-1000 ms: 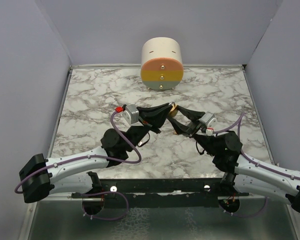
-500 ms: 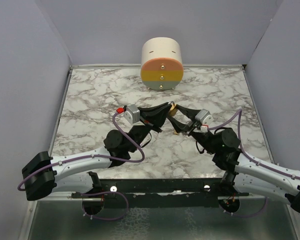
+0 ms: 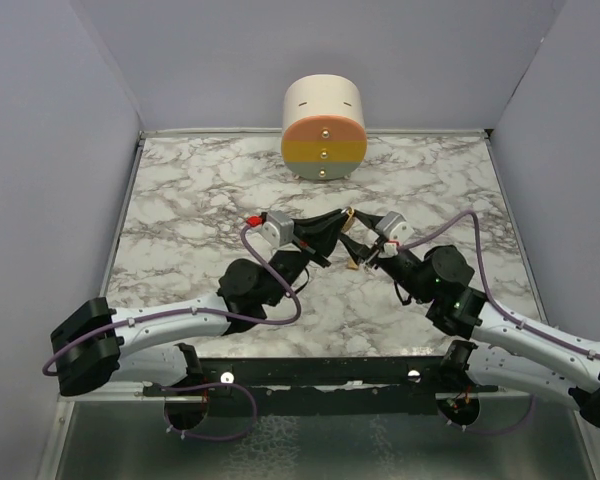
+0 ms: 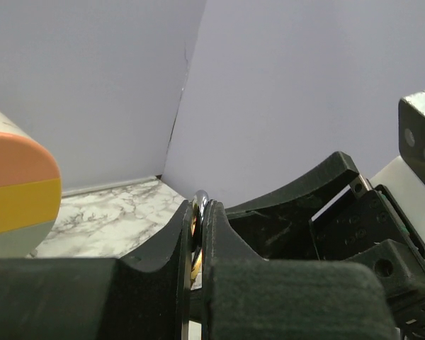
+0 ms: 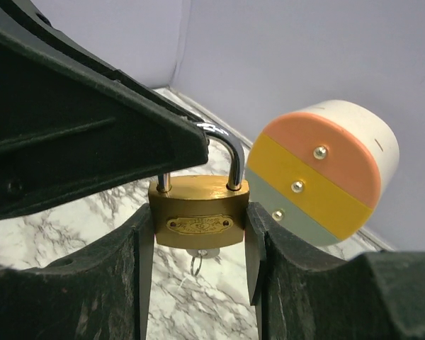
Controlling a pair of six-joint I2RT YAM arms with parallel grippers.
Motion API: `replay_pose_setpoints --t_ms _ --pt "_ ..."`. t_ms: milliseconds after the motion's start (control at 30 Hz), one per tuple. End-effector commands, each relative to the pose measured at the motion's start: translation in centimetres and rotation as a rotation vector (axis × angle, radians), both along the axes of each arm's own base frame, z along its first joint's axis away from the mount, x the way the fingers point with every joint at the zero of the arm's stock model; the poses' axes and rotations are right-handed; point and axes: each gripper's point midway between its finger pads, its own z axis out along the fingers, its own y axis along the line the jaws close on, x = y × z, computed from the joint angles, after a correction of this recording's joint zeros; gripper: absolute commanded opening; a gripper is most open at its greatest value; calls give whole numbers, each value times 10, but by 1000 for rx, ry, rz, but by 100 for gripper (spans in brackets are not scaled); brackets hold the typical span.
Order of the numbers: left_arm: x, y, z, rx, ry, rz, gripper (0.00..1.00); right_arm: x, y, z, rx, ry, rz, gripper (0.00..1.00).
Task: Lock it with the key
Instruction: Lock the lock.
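Observation:
A brass padlock hangs above the table between both grippers. My right gripper is shut on its body, one finger against each side. Both legs of the steel shackle reach the body's top. A key with a small ring sticks out of the padlock's underside. My left gripper is shut on the shackle, which shows as a thin silver edge between its fingers. From above, the two grippers meet mid-table and hide most of the padlock.
A cream cylinder with an orange, yellow and grey striped face and three screws stands at the back of the marble table. It also shows in the right wrist view. Purple walls enclose the table on three sides.
Both arms have shifted: the left wrist moved right and the right wrist moved left and forward, closer together. The padlock stays held by both grippers.

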Motion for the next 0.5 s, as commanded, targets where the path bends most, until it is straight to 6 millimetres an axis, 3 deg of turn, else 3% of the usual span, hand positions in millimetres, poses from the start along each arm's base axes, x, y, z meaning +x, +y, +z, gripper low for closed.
replay_pose_setpoints --t_ms 0,267,467 --pt "-83 -5 -292 872 465 -302 0 -94 -45 219 544 -529 235 1" --pt "-85 5 -316 918 506 -270 0 -97 -51 226 561 -551 228 1" --pt "-76 14 -311 890 506 -203 0 -99 -55 225 567 -543 230 1"
